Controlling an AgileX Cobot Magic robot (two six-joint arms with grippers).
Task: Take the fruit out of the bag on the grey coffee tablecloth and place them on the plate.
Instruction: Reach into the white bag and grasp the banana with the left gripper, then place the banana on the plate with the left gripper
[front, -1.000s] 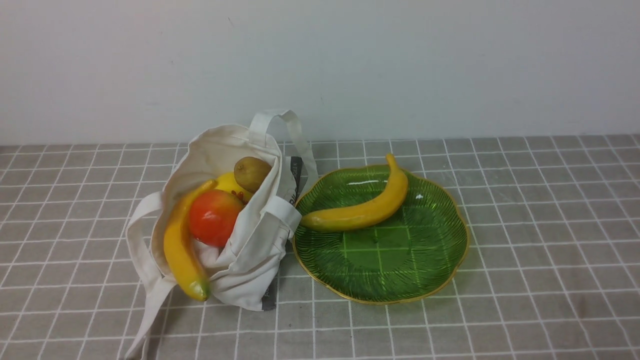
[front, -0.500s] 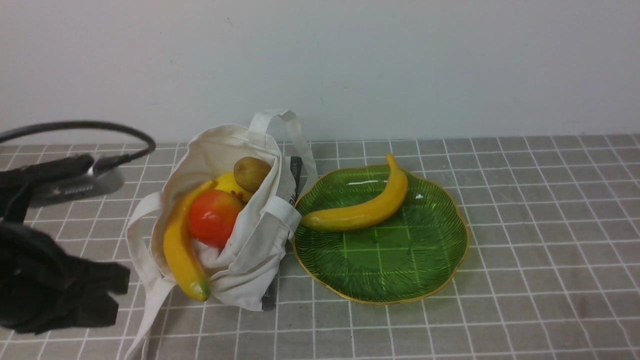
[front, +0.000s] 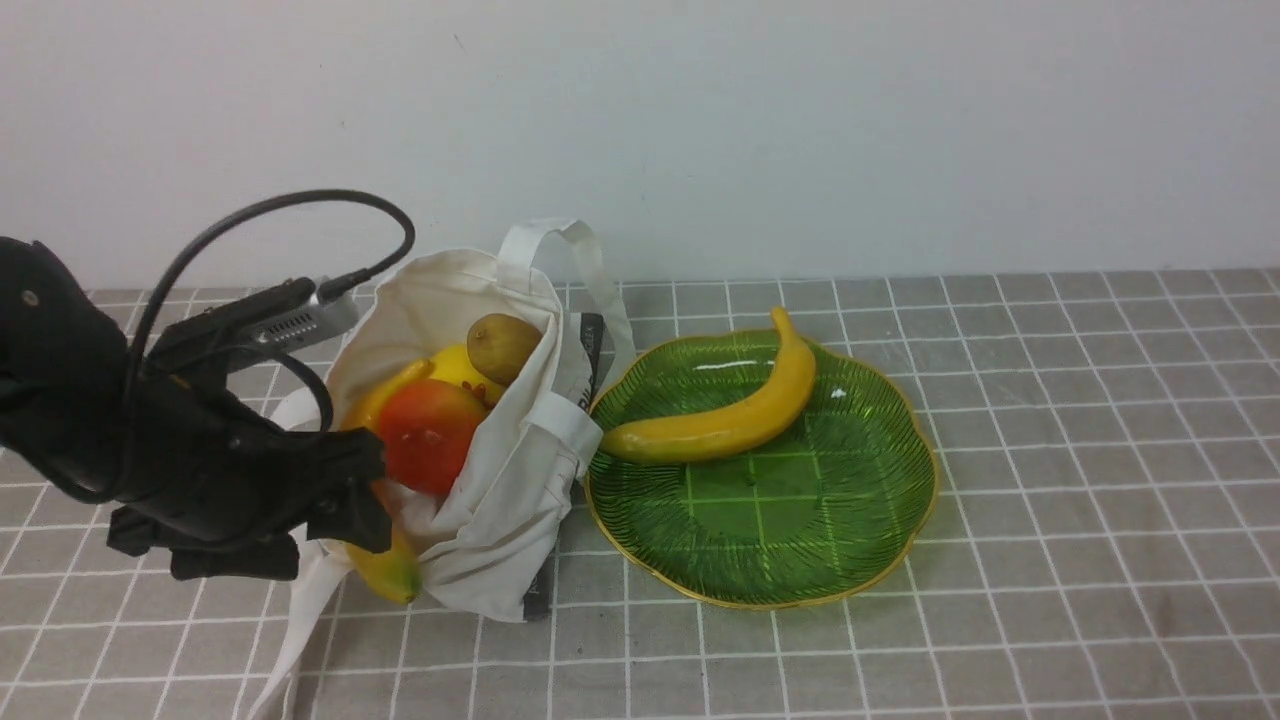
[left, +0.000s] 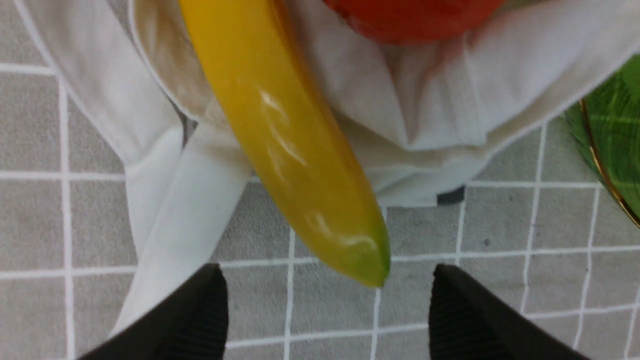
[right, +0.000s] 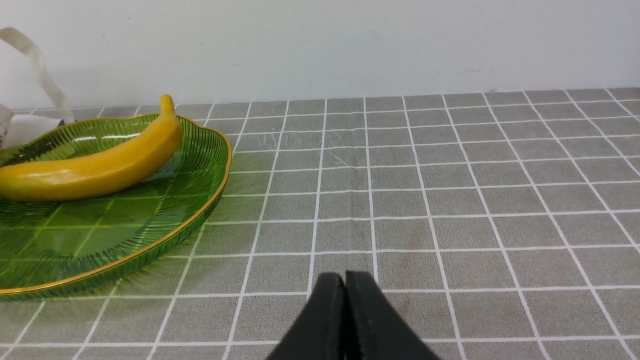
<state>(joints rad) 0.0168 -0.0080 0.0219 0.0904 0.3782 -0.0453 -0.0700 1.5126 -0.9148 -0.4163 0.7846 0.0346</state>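
Observation:
The off-white bag (front: 500, 500) lies open on the grey tablecloth (front: 1050, 500). It holds a yellow banana (front: 392, 578), a red-orange fruit (front: 430, 430), a lemon (front: 462, 368) and a brown kiwi (front: 503, 345). A second banana (front: 730, 420) lies on the green plate (front: 800, 530) to the right of the bag. My left gripper (front: 350, 495) is open over the bag banana's lower half. In the left wrist view, that gripper (left: 327, 280) has its fingertips either side of the green tip of the banana (left: 280, 130), not touching it. My right gripper (right: 345, 280) is shut and empty, low over the cloth right of the plate (right: 150, 235).
The bag's long strap (front: 300, 620) trails over the cloth toward the front left, under my left arm. Another strap (front: 560, 240) loops up at the back of the bag. A white wall stands close behind the table.
My left arm has come in from the left edge toward the bag. Its gripper now covers the middle of the bag's banana. The fruits, bag and plate have not moved.

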